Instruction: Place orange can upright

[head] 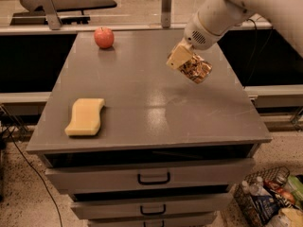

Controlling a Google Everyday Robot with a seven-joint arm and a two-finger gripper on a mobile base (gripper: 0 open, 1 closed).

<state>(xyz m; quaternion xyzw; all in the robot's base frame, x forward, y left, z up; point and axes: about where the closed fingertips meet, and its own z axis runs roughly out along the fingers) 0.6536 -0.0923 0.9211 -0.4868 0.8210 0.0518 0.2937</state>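
The orange can (pixel 196 70), orange-brown with cream markings, is tilted on its side in my gripper (pixel 183 61), lifted above the right half of the grey cabinet top (pixel 147 103). The gripper's cream-coloured fingers (pixel 178 56) are shut on the can's upper left end. My white arm reaches down to it from the upper right corner of the camera view. The can's silver top is not visible.
A red apple (pixel 103 37) stands at the back left of the top. A yellow wavy sponge (pixel 85 116) lies at the front left. Drawers with black handles (pixel 154 178) are below. A wire basket of bottles (pixel 267 200) sits on the floor at the lower right.
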